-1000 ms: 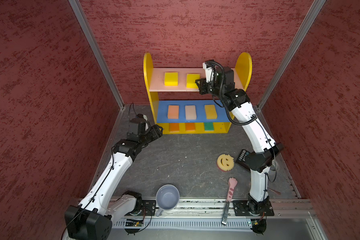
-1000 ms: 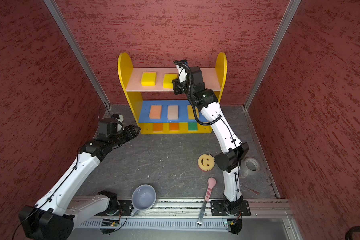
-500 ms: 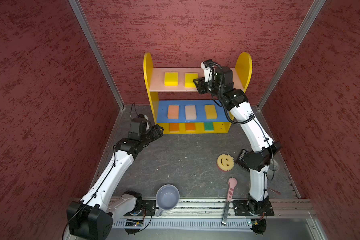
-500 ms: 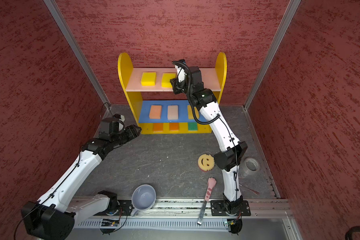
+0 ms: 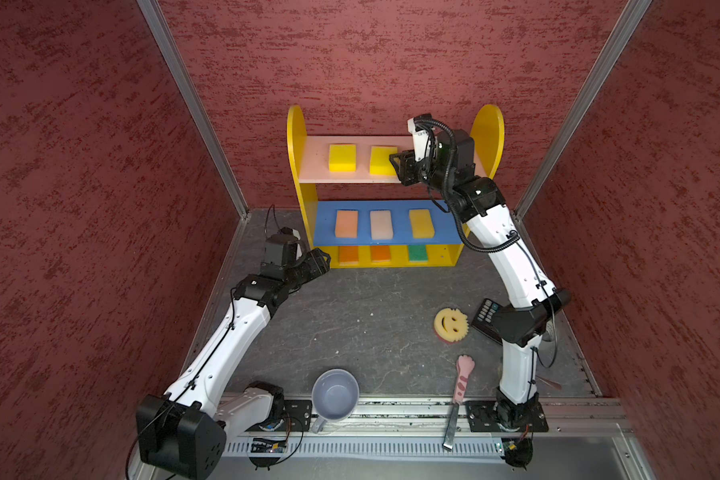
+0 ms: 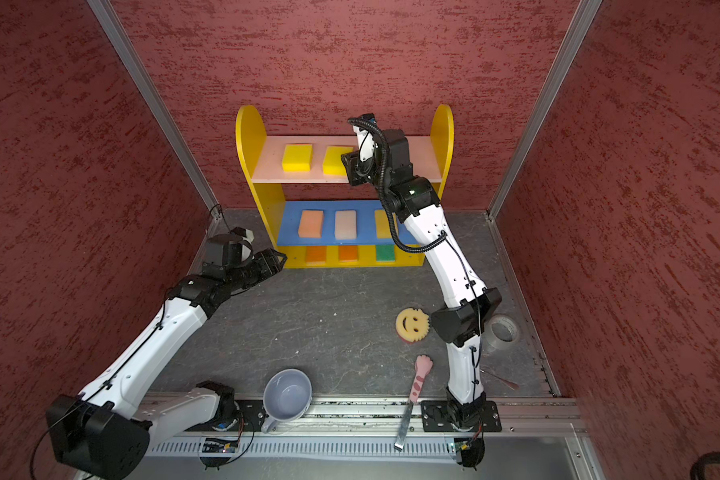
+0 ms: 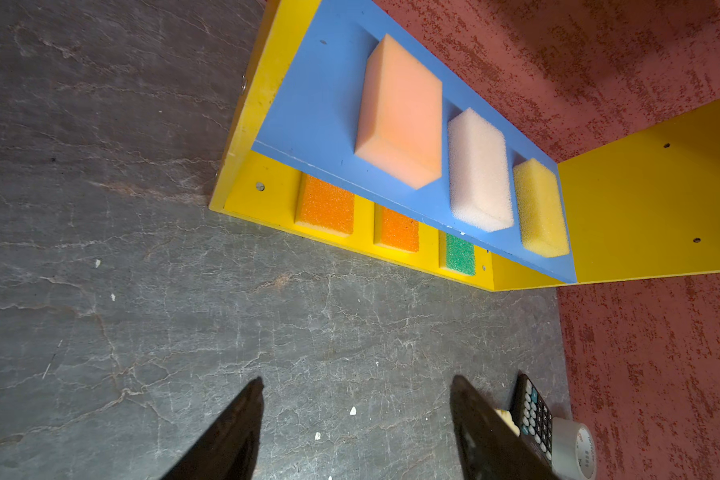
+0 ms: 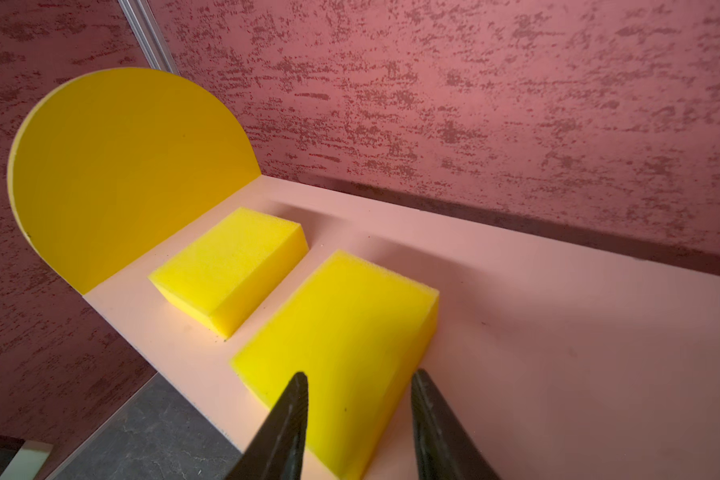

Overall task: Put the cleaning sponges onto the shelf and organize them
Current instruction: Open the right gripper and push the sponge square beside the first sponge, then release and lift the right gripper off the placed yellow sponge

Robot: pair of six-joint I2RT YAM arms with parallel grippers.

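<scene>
shelf (image 5: 490, 137), eight sponges (image 5: 342, 157) resting inside

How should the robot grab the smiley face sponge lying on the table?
From straight above, pinching the smiley sponge across its round, bumpy rim. It lies flat and face up on the table, so only its sides offer a hold. The calculator sits close beside it, so the other edges look freer.
</scene>
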